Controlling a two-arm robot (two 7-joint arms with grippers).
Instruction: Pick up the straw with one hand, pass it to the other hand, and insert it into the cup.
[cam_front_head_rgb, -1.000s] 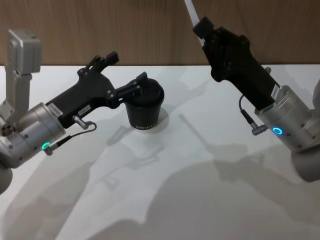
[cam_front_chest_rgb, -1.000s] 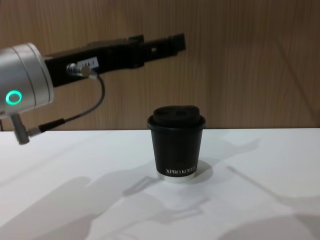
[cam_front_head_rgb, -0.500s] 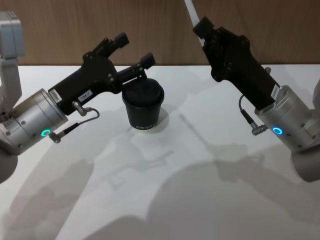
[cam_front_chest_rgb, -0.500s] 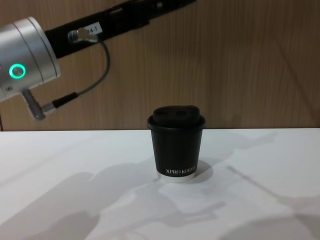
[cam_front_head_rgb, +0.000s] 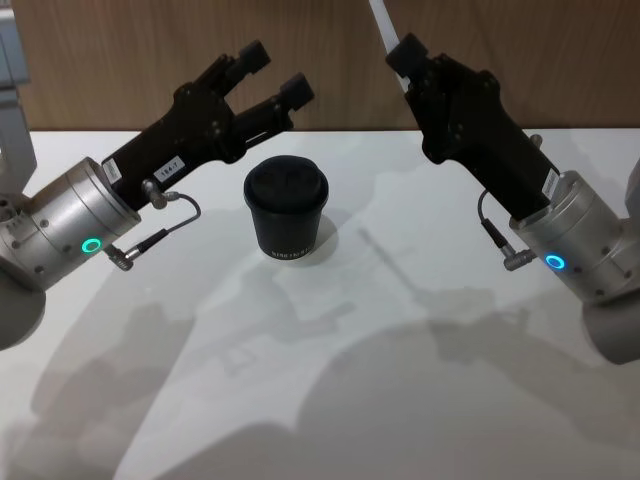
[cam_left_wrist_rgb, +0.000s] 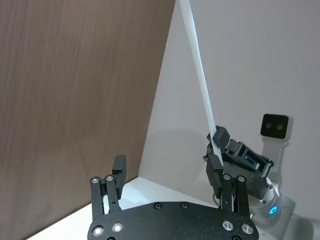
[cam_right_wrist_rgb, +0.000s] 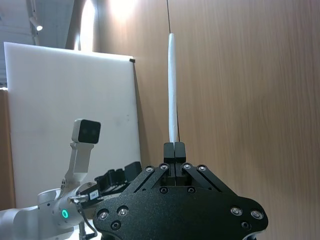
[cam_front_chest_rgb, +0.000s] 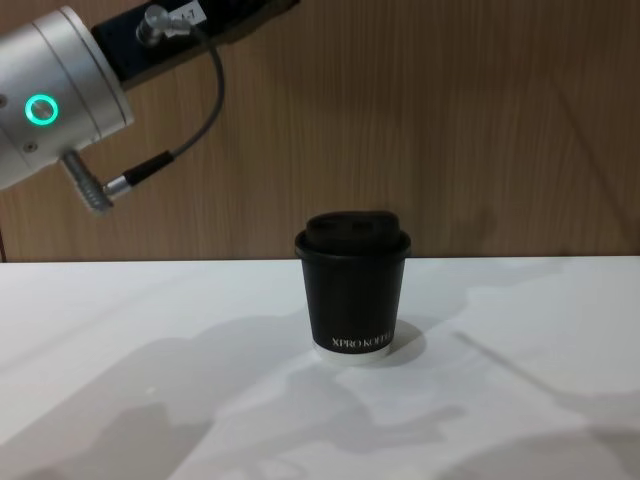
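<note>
1. Since a second ago, your left gripper (cam_front_head_rgb: 274, 72) has lifted away from the cup (cam_front_head_rgb: 286, 212); its fingers stand wide apart, empty.
2. The cup stands upright on the worktop (cam_front_head_rgb: 400, 360), lid on.
3. Your right gripper (cam_front_head_rgb: 404, 52), high to the cup's right, has its fingers closed on the straw (cam_front_head_rgb: 380, 20).

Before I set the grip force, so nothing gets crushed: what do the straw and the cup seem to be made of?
The straw: likely thin white plastic, smooth, standing straight from the shut right gripper. The cup: probably paper, matte black with white printed lettering and a silvery base rim. Its domed lid: likely plastic.
</note>
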